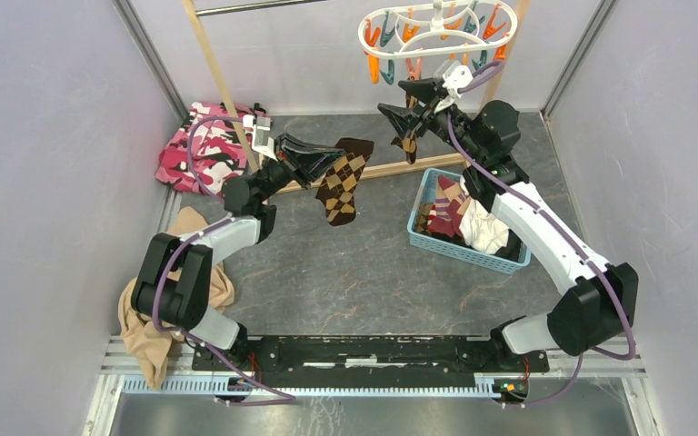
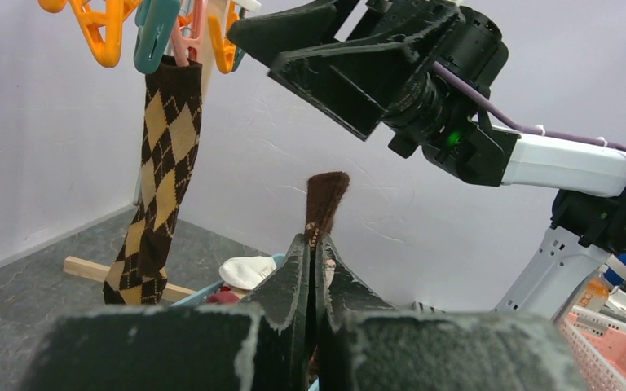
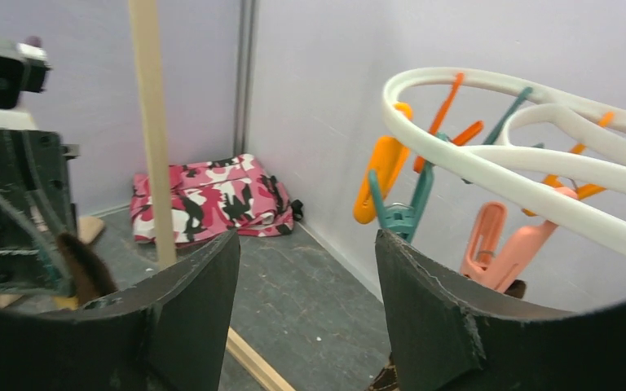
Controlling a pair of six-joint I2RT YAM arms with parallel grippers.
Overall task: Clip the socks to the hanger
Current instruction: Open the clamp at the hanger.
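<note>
My left gripper [image 1: 334, 156] is shut on the cuff of a brown and tan argyle sock [image 1: 341, 187], which hangs below it in mid-air. In the left wrist view the shut gripper [image 2: 315, 241] has the brown cuff [image 2: 327, 194] sticking up between its tips. A second argyle sock [image 2: 160, 179] hangs clipped from the white hanger [image 1: 436, 32]. My right gripper [image 1: 408, 101] is open and empty just below the hanger. In the right wrist view the open gripper [image 3: 306, 238] is beside the white hanger ring [image 3: 489, 159], near its orange pin [image 3: 379, 175] and teal pin [image 3: 403, 213].
A blue basket [image 1: 423, 238] with several socks stands at the right, under my right arm. A pink camouflage cloth [image 1: 198, 150] lies at the back left. A tan garment [image 1: 150, 341] lies by the left arm's base. The wooden rack post [image 1: 218, 77] and base bar [image 1: 386, 170] cross the back.
</note>
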